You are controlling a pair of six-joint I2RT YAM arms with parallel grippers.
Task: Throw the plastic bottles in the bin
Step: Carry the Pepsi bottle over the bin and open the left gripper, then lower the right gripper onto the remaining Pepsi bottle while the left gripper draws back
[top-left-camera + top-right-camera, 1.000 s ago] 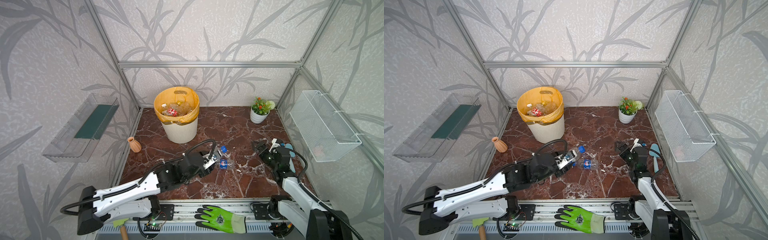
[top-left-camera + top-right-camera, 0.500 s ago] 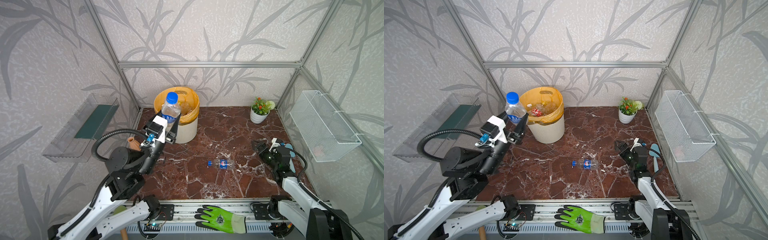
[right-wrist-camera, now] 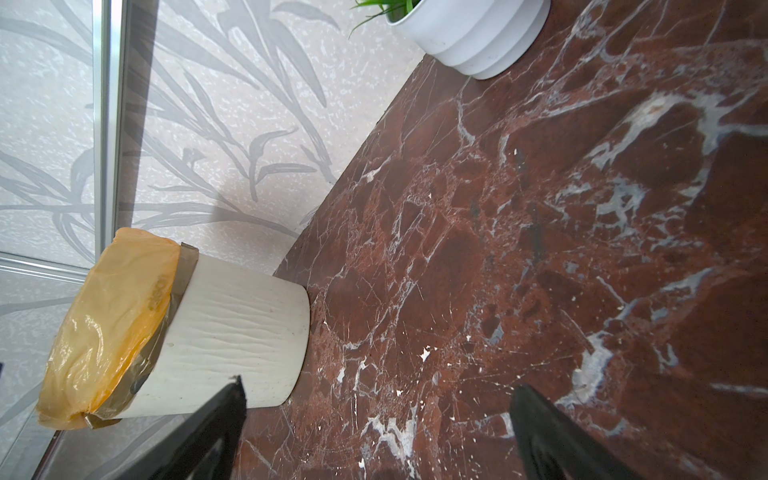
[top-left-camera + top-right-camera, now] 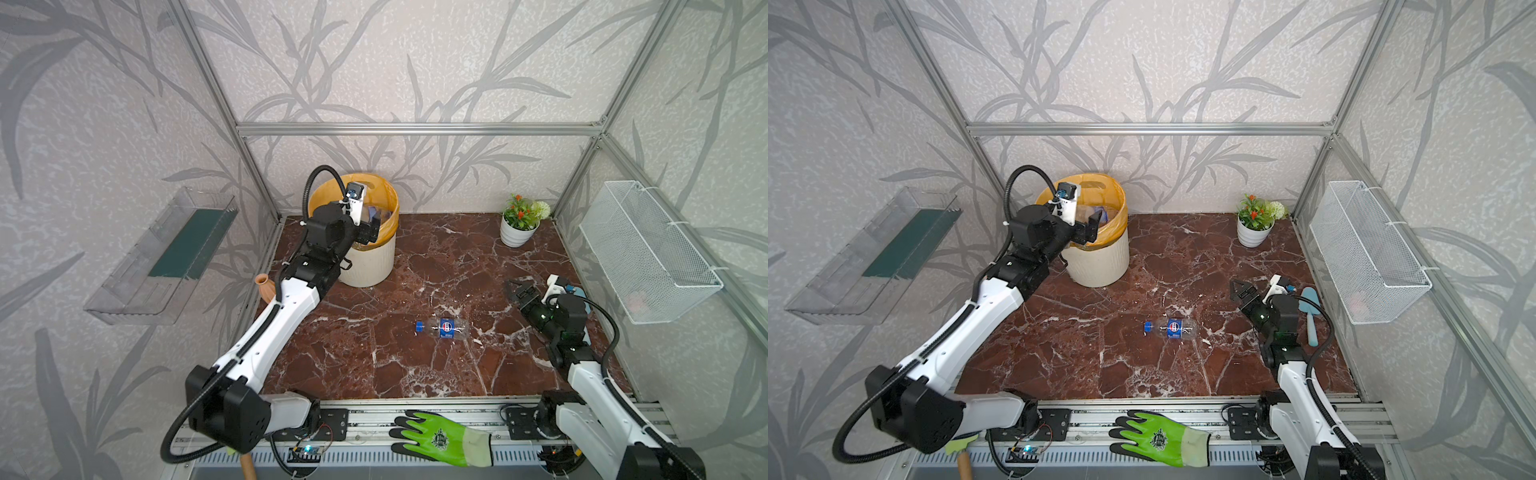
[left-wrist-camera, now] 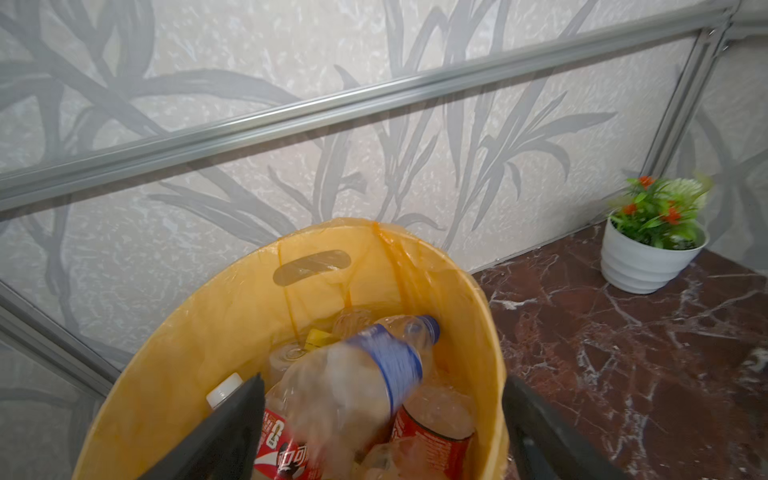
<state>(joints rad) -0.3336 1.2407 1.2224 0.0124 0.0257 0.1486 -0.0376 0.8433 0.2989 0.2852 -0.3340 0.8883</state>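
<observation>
Marble floor (image 4: pixel 415 374) mostly bare, I read | bin (image 4: pixel 370 266) by back wall, mouth half hidden by left arm | left gripper (image 5: pixel 383 380) jaws wide above it, blurred blue-label bottle (image 5: pixel 386 357) loose inside | right gripper (image 3: pixel 379 385) spread, empty | lone bottle (image 4: pixel 442 327) lying mid-floor

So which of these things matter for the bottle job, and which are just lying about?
For the job: bin, bottles inside it, blue-label bottle on the floor, open left claw over the bin.

Just lying about: flower pot, terracotta vase, wire basket, green glove, blue trowel, clear wall shelf.
</observation>
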